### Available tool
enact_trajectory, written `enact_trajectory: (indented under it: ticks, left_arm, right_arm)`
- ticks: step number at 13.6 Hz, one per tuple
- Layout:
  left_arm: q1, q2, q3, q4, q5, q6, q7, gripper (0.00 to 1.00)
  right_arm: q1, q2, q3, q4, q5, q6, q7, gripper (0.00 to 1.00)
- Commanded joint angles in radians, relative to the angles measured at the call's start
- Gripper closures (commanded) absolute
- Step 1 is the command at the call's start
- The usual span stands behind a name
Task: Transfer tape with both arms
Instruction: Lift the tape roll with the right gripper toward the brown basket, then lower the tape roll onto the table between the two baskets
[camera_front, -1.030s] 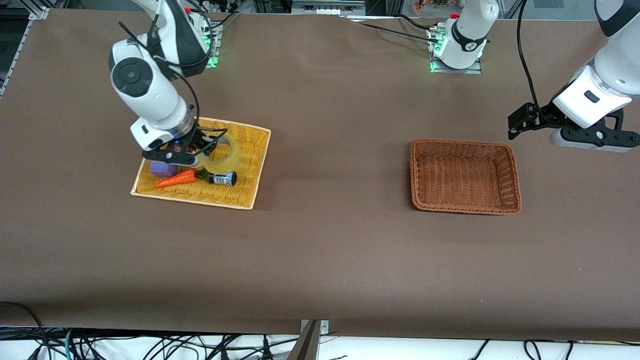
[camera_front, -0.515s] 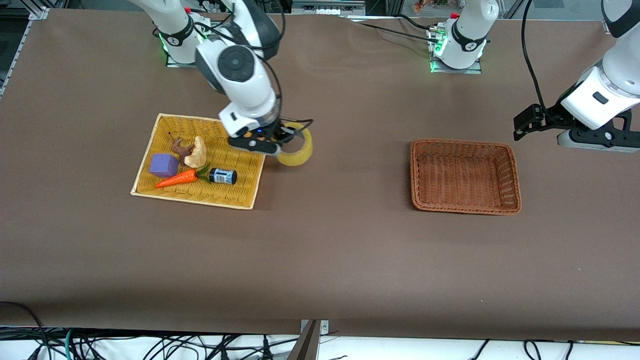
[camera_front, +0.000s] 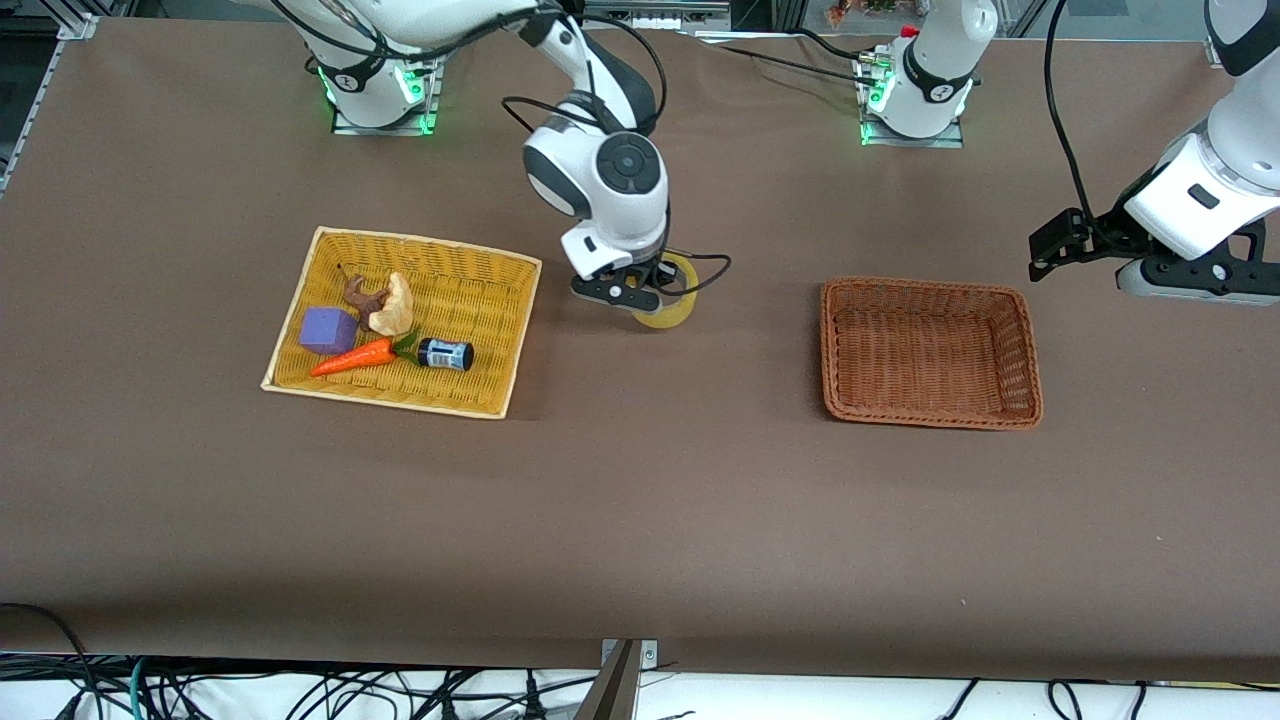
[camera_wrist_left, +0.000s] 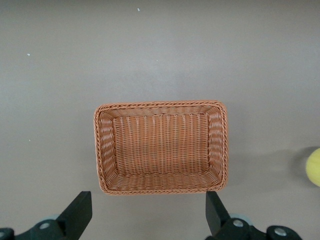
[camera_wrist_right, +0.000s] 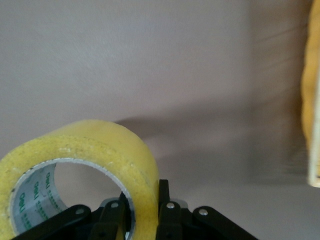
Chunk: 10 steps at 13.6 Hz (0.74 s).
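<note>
The tape (camera_front: 668, 298) is a yellowish ring with a wide hollow centre. My right gripper (camera_front: 640, 293) is shut on its wall, one finger inside the ring and one outside, as the right wrist view (camera_wrist_right: 142, 200) shows on the tape (camera_wrist_right: 85, 155). It holds the roll over bare table between the yellow tray (camera_front: 500, 290) and the brown basket (camera_front: 1010, 300). My left gripper (camera_front: 1160, 275) is open and empty, in the air near the left arm's end of the table, with the brown basket (camera_wrist_left: 107, 150) below its fingers (camera_wrist_left: 80, 212).
The yellow tray holds a purple block (camera_front: 327, 330), a carrot (camera_front: 352, 358), a small black cylinder with a blue label (camera_front: 446, 353) and a brown-and-tan piece (camera_front: 385, 303). The brown basket has nothing in it. The tray's edge (camera_wrist_right: 312, 100) shows in the right wrist view.
My right gripper has lifted the tape out of the yellow tray and carried it toward the brown basket. The left gripper has shifted slightly.
</note>
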Motion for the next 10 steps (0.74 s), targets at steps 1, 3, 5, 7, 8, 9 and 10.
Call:
enact_trajectory:
  ticks: [1,3,5,7,8,9,10]
  left_arm:
    - [0.007,-0.004,-0.003,0.007,-0.018,-0.014,0.01,0.0]
    - [0.007,-0.004,-0.003,0.007,-0.018,-0.014,0.01,0.0]
    - [0.007,-0.004,-0.003,0.007,-0.018,-0.014,0.01,0.0]
    - [0.007,-0.002,-0.003,0.007,-0.021,-0.014,-0.007,0.0]
    - [0.008,-0.002,-0.003,0.007,-0.021,-0.014,-0.006,0.0]
    - [0.01,-0.002,-0.003,0.007,-0.021,-0.014,-0.004,0.0]
    - [0.01,-0.002,-0.003,0.007,-0.021,-0.014,-0.006,0.0]
  right_arm:
    - [0.006,0.05,-0.005,0.053,-0.021,0.006,0.012,1.0]
    - [0.006,0.067,-0.005,0.052,-0.019,0.028,0.014,1.0]
    - [0.008,0.096,-0.005,0.052,-0.019,0.066,0.014,1.0]
    - [0.006,0.11,-0.005,0.053,-0.015,0.081,0.014,0.97]
    - [0.006,0.116,-0.005,0.053,-0.013,0.086,0.014,0.88]
    - [0.005,0.119,-0.005,0.053,-0.013,0.088,0.014,0.52]
    - [0.003,0.12,-0.005,0.053,-0.015,0.088,0.014,0.01]
